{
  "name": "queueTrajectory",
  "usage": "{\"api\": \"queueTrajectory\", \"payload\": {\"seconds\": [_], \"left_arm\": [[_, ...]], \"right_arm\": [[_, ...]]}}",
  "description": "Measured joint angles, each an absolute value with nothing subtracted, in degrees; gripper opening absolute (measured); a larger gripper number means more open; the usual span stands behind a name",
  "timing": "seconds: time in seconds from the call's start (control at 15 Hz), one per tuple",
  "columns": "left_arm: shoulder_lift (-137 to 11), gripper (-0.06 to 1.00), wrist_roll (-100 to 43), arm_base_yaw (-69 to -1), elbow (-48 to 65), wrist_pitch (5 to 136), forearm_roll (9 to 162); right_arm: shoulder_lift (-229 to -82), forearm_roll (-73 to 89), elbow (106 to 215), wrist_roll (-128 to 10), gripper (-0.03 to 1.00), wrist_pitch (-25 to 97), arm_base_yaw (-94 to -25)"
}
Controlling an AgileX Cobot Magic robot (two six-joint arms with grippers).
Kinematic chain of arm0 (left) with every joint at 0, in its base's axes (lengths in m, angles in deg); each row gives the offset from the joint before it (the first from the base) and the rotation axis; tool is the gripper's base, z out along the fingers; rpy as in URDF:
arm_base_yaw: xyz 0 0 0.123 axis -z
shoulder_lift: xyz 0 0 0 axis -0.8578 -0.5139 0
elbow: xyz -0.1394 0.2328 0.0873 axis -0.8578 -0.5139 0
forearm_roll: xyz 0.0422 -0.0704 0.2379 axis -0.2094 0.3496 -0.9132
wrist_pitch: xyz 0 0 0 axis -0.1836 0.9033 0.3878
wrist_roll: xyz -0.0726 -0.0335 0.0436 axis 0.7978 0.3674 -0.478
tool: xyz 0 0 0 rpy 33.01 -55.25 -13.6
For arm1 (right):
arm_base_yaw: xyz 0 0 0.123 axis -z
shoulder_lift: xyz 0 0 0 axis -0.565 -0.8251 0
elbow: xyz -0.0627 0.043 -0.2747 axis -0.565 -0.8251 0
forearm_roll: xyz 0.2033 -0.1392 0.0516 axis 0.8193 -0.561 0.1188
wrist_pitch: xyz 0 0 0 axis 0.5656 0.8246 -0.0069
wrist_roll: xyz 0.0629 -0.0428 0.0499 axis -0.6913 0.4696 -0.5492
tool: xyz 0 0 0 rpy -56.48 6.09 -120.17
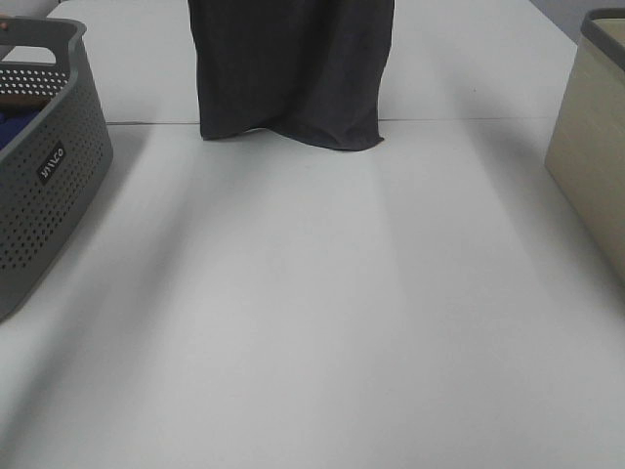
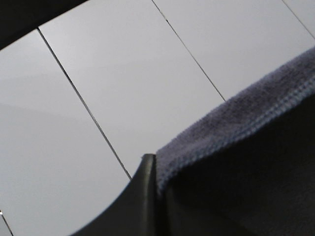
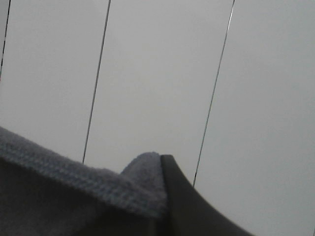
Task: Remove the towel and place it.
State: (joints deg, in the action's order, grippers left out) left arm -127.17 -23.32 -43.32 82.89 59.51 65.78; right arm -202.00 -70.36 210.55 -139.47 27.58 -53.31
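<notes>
A: Towel [image 1: 293,68] pos.?
B: Hung at far mid, over table [image 1: 312,322], btm edge by the seam.
A: Sides?
B: Had basket [image 1: 59,195] at L edge, bin [image 1: 588,161] at R edge, both well apart from towel.

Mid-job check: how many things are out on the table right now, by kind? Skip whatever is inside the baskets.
towel: 1, dark grey, hanging at the far side
baskets: 2, the grey basket with holes on the left and the beige basket on the right
Total: 3
</notes>
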Motion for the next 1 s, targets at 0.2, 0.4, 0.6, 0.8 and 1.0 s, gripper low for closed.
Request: {"api": "queueTrajectory", "payload": {"seconds": [0.2, 0.4, 0.6, 0.8, 1.0], "left_arm": [[-127.06, 0.0, -23.32, -43.15, 82.89, 71.6, 67.44], [-126.54, 0.0, -23.32, -42.23, 83.23, 88.96, 72.71], [-126.31, 0.0, -23.32, -41.54, 83.58, 101.85, 73.74], [-124.77, 0.0, -27.73, -41.48, 83.58, 121.33, 73.63], [-121.5, 0.0, -30.82, -41.48, 83.58, 130.55, 73.63]], "right_arm": [[-201.78, -64.69, 209.81, -139.41, 0.01, 31.7, -53.36], [-199.25, -53.0, 204.65, -133.22, 0.01, 38.41, -53.48], [-197.08, -37.25, 202.76, -117.24, 0.01, 46.66, -53.48], [-195.82, -14.67, 202.41, -90.42, 0.01, 61.1, -53.48], [-194.67, -9.34, 202.41, -83.15, 0.01, 67.74, -53.48]]}}
